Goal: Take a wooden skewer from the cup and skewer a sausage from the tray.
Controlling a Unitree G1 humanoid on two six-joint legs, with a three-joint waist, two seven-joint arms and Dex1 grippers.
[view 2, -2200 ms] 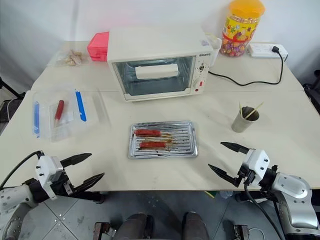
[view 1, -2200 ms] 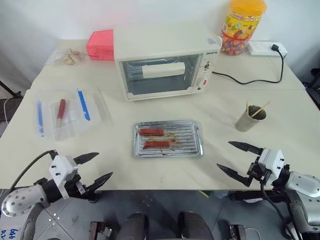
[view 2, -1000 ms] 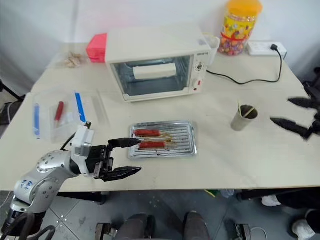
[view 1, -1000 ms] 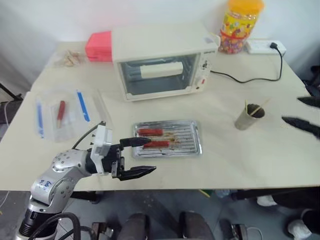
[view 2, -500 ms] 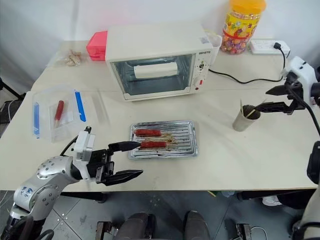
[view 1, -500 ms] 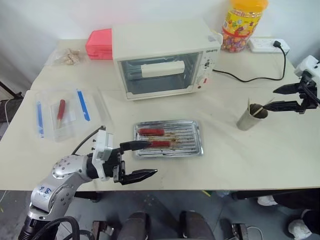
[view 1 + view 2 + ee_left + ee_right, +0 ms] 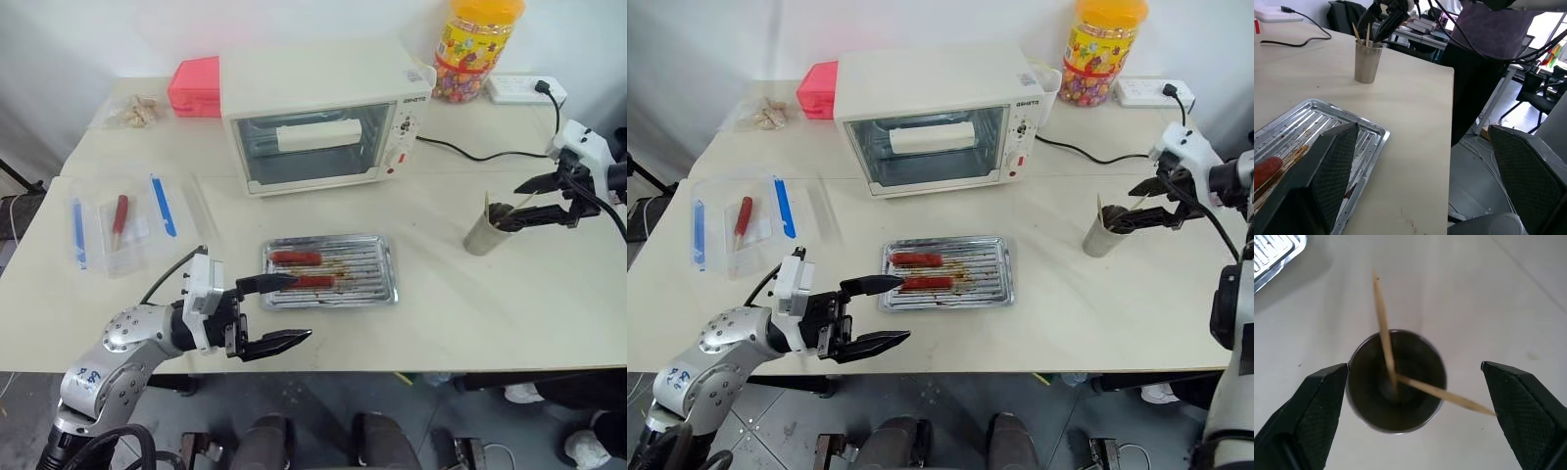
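Near the desk's right edge stands the cup (image 7: 1396, 382), a small grey steel cylinder, dark inside, with two skewers (image 7: 1383, 328) in it. They are thin pale sticks with pointed tips: one stands nearly upright, the other leans out over the rim. Right pincer (image 7: 1141, 203) hangs just above the cup, its two black fingers spread wide to either side of the rim, holding nothing and touching neither stick.

Toward the front edge, about the middle of the desk, lies the tray (image 7: 377, 279), shiny silver with rounded corners, a raised rim and a ribbed, stained bottom. Two sausages (image 7: 296, 258) lie in its left half, smooth and red-brown, one behind the other and apart. Left pincer (image 7: 274, 313) sits at the front edge beside the tray's left end, open and empty, one fingertip (image 7: 284, 283) over the tray's near left corner close to the nearer sausage.
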